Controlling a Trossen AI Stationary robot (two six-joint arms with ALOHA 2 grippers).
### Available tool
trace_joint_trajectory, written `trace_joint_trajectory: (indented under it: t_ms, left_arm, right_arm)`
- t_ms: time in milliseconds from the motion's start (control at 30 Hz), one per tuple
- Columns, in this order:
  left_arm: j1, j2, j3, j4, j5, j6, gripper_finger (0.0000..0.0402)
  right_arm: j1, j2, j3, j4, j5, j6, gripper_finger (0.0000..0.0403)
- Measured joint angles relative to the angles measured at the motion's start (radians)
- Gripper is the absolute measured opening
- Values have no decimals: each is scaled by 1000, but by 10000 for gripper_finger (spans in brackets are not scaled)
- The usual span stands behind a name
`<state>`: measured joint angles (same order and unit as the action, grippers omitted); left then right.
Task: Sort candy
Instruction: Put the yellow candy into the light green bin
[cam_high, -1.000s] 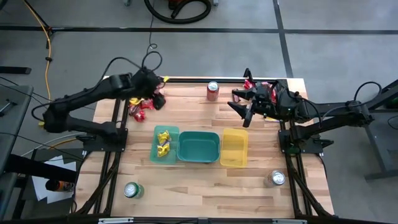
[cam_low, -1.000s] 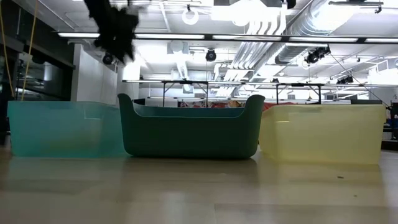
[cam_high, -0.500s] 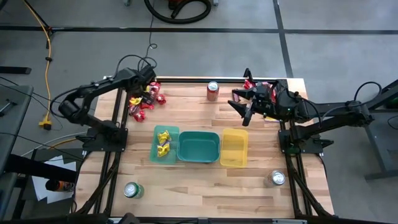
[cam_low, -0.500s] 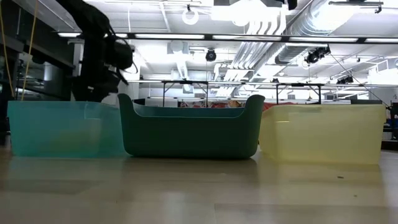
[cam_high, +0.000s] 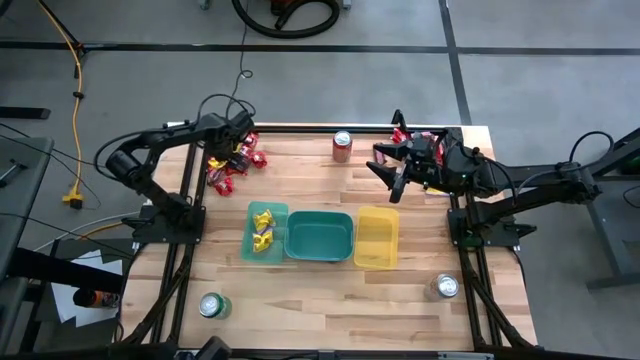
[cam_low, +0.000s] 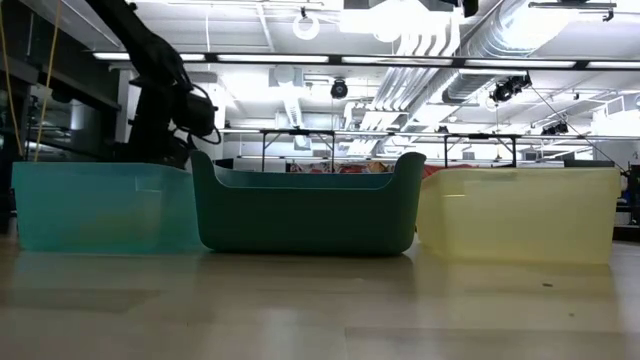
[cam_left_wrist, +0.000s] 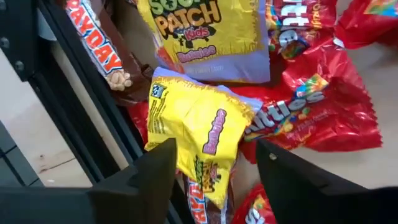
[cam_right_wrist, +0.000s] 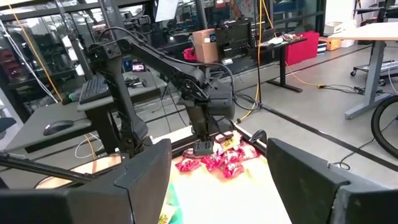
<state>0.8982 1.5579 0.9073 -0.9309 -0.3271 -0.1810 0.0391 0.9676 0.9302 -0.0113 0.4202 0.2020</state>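
Candy (cam_high: 232, 164) lies heaped at the far left corner of your table (cam_high: 330, 300), red and yellow packets mixed, and your left arm covers part of the pile from above. A few yellow packets (cam_high: 263, 228) already sit in the pale green bin (cam_high: 247, 240). From the low camera you see your left arm and the three bin walls; the heap behind them is hidden. Your left gripper (cam_left_wrist: 214, 168) is down over the pile, its fingers spread to either side of a yellow packet (cam_left_wrist: 199, 134) and not pinching it; whether they touch it you cannot tell. Your right gripper (cam_high: 392, 168) hangs spread wide and empty above the far right of the table, near more candy (cam_high: 420, 135) half hidden under that arm.
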Motion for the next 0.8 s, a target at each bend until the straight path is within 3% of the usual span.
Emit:
trace_joint_trajectory:
  t_ms: [267, 333, 500, 600, 800]
  left_arm:
    - [0, 48, -11, 1, -1, 27, 34]
    - [-2, 26, -11, 1, 7, 27, 10]
    - [-22, -98, 25, -12, 12, 64, 3]
    - [-34, -214, 78, -2, 68, 69, 2]
    - [-95, -460, 121, 225, 420, 67, 1]
  right_arm:
    - [0, 0, 0, -8, 0, 8, 260]
    - [0, 0, 0, -8, 0, 9, 260]
    - [0, 0, 0, -8, 0, 1, 260]
    - [-8, 0, 0, -7, 0, 0, 260]
    - [-32, 0, 0, 27, -7, 40, 259]
